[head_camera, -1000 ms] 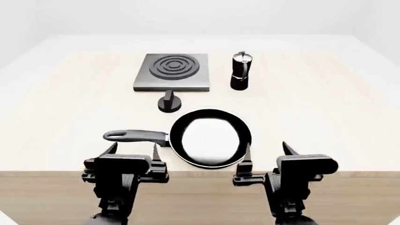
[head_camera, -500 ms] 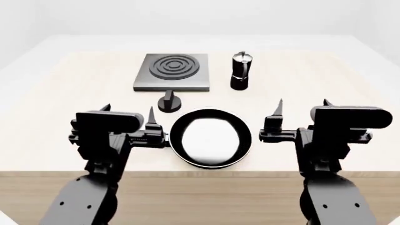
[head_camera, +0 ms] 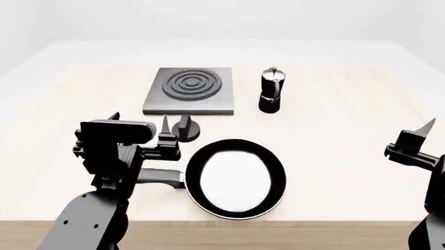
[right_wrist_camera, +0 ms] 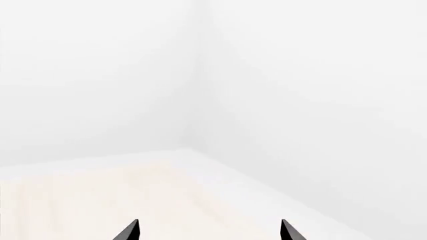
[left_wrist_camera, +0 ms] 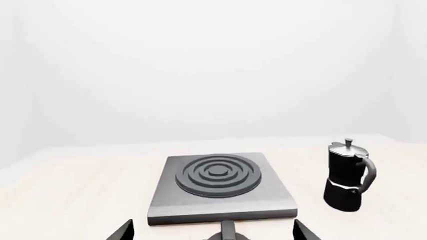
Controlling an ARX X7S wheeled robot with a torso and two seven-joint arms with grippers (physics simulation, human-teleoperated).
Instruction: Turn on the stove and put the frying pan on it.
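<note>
The stove [head_camera: 156, 104] is a grey square plate with a ringed burner at the table's far middle, and it also shows in the left wrist view [left_wrist_camera: 273, 197]. Its small black knob [head_camera: 186, 130] stands just in front of it. The frying pan [head_camera: 236, 177] lies near the front edge with its handle [head_camera: 161, 177] pointing left, partly behind my left arm. My left gripper [head_camera: 139, 120] is open and empty, left of the knob and above the handle; in the left wrist view the gripper [left_wrist_camera: 212, 235] faces the knob [left_wrist_camera: 228, 231]. My right gripper [head_camera: 439, 127] is open and empty at the far right; it shows again in the right wrist view [right_wrist_camera: 210, 232].
A tall black-and-silver moka pot [head_camera: 271, 94] stands right of the stove, also in the left wrist view [left_wrist_camera: 347, 177]. The wooden table's front edge [head_camera: 222, 223] runs just below the pan. The right wrist view looks over the table's far right corner [right_wrist_camera: 193, 152].
The right arm has swung out to the right edge of the head view. The left gripper has moved forward toward the knob. The head view has shifted, so the table's things sit lower.
</note>
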